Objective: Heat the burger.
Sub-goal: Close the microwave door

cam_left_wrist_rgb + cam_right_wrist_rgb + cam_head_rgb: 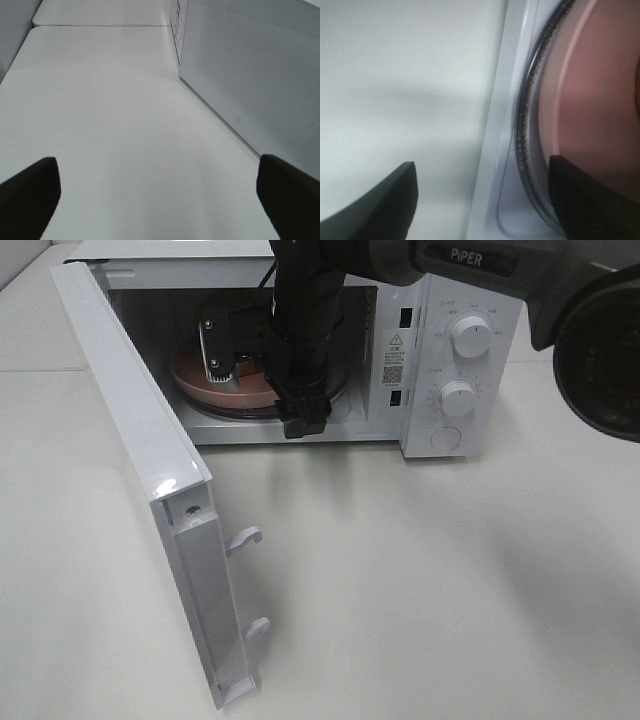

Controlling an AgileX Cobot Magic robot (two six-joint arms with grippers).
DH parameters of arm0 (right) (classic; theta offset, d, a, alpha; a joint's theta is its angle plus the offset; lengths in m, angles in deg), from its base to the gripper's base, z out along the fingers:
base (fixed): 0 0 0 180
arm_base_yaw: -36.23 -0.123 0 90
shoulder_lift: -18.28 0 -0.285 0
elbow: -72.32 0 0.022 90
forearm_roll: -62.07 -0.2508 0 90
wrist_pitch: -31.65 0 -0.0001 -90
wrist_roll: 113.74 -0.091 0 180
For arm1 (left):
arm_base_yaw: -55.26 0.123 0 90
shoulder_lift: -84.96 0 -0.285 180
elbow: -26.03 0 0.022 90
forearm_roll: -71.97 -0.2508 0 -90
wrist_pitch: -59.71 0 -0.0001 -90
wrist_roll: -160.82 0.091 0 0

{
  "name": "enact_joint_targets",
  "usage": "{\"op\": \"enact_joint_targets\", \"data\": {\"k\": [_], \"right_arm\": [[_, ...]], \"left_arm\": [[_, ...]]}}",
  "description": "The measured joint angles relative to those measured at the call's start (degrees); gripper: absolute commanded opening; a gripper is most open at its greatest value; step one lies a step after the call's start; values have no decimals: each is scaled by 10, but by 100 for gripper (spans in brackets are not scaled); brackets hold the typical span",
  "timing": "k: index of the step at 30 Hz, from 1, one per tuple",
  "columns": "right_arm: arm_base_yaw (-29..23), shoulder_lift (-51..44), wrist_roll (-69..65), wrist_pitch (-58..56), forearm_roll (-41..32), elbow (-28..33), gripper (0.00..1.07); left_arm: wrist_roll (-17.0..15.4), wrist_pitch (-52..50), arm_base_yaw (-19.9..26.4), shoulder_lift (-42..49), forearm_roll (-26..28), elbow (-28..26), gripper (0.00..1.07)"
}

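At the left of the high view, the glossy white microwave door [130, 430] stands open over the matte white counter [450, 580]. Inside, one round pink plate [195, 390] lies on a clear glass turntable [235, 412]. The burger [253, 368] shows only as an orange-brown patch on the plate, mostly hidden by the arm, just beside the right gripper [480, 200], whose jaws are apart and empty. Two round white knobs [470, 337] sit at the right. The left gripper [160, 200] hangs spread wide above the counter.

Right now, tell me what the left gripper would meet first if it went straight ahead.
Probably only the table; the left gripper points along it, and the microwave door stands off to one side.
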Motion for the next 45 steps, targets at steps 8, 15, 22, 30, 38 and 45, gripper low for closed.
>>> {"op": "enact_joint_targets", "data": {"k": [8,15,22,30,38,45], "right_arm": [[0,-8,0,-24,-1,0,73],[0,-9,0,-54,-8,0,73],[0,-10,0,-63,-11,0,73],[0,-13,0,-79,-21,0,73],[-1,-29,0,-86,-28,6,73],[-1,-46,0,-86,-36,49,73]], "left_arm": [[0,0,0,0,0,0,100],[0,0,0,0,0,0,100],[0,0,0,0,0,0,100],[0,0,0,0,0,0,100],[0,0,0,0,0,0,100],[0,0,0,0,0,0,100]]}}
